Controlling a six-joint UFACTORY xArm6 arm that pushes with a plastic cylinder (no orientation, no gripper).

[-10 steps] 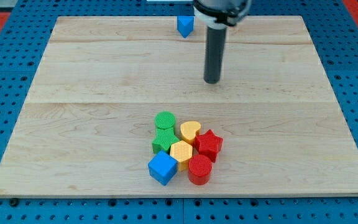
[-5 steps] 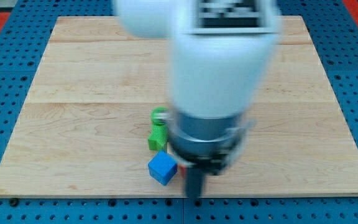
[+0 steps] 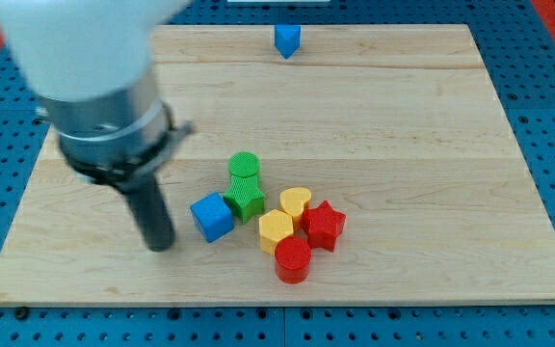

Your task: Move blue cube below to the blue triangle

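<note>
The blue cube (image 3: 211, 217) sits left of the block cluster, touching the green star-like block (image 3: 248, 198). The blue triangle (image 3: 286, 40) stands alone at the view's top edge of the board. My tip (image 3: 161, 245) rests on the board just left of the blue cube, a small gap apart. The arm's large white and grey body fills the view's upper left.
A green cylinder (image 3: 245, 165) sits above the green block. A yellow heart (image 3: 296, 202), yellow hexagon (image 3: 276, 229), red star (image 3: 324, 225) and red cylinder (image 3: 293, 259) cluster to the cube's right. The wooden board (image 3: 432, 145) lies on a blue pegboard.
The arm swept from the view's top middle down past the cluster and then left. The blue cube moved up and left; the green, yellow and red blocks shifted slightly.
</note>
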